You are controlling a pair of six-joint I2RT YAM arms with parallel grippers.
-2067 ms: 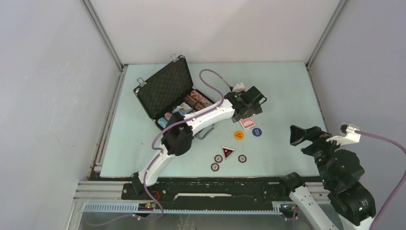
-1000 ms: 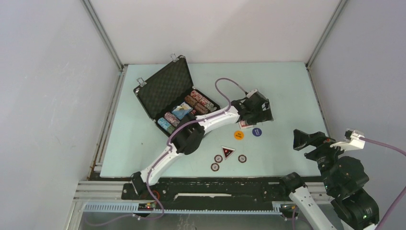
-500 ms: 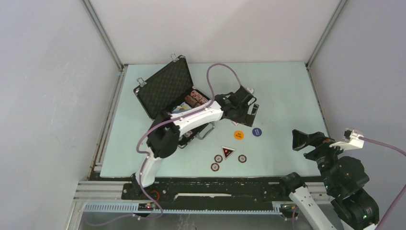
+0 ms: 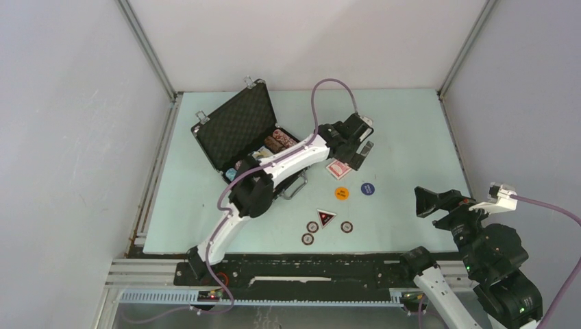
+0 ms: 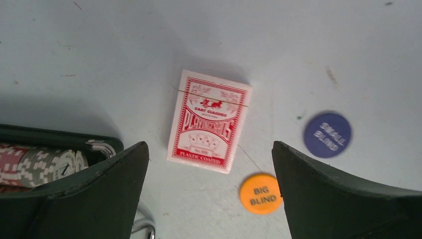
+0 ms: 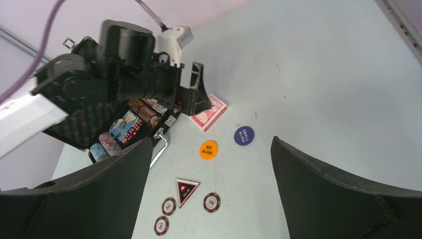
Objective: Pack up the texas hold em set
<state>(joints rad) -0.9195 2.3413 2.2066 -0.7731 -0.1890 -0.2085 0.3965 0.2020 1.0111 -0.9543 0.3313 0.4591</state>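
Left wrist: rectangular red deck (image 5: 210, 121), seemingly cardboard

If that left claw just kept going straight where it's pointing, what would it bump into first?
Most likely the red card deck, which lies flat on the table right in front of the open left claw. Depth is hard to judge, so how close it is stays unclear.

- The open briefcase (image 4: 236, 127) sits far left on the desk (image 4: 404, 130), chip rows (image 4: 279, 140) inside.
- The card deck (image 4: 338, 169) lies just right of it.
- The Big Blind button (image 4: 342, 193) and Small Blind button (image 4: 368, 188) lie side by side before the deck.
- The triangular marker (image 4: 326, 218) lies among three loose chips (image 4: 347, 227), nearer the front edge.
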